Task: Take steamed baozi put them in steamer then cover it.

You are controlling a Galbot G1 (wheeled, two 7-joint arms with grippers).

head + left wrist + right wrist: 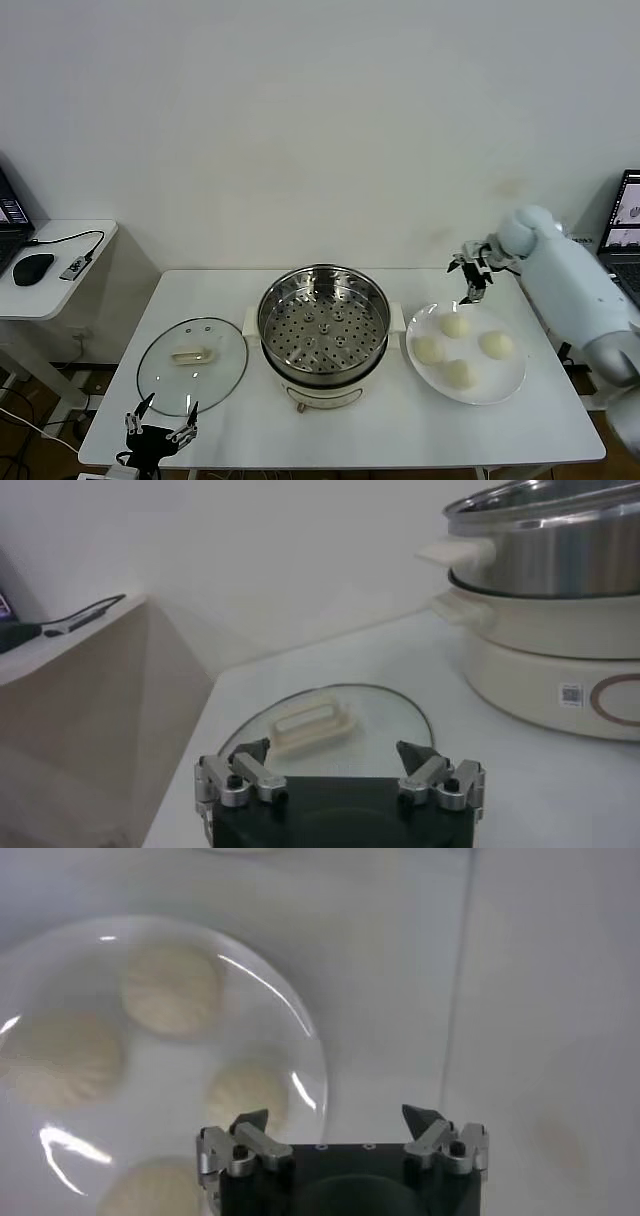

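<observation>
White wall behind, white tabletop (350, 430) in front — everything for the job sits on it in one row. The right gripper (474, 270) hangs with its fingers spread wide and empty, above the far edge of the white plate (510, 385), not touching anything. Just beneath and in front of it lie the four steamed baozi (455, 326), close together on the plate; the nearest to the fingers is the one on the far side.

The step in hand looks like reaching for a first bun. To do it well, the gripper should come straight down over that far bun, fingers either side of its widest part, and close gently — the dough looks soft and would likely dent or slip under a hard pinch. The neighbouring buns sit near, so a finger could nudge one.

Beside the plate, in the middle, stands the steamer (323, 325), open, its perforated tray bare. Its raised rim stands between plate and tray; the bun must be lifted over it.

On the steamer's other side the cover (192, 364) lies flat, handle up. The left gripper (160, 432) waits at the near table edge just before it, fingers apart, empty.
</observation>
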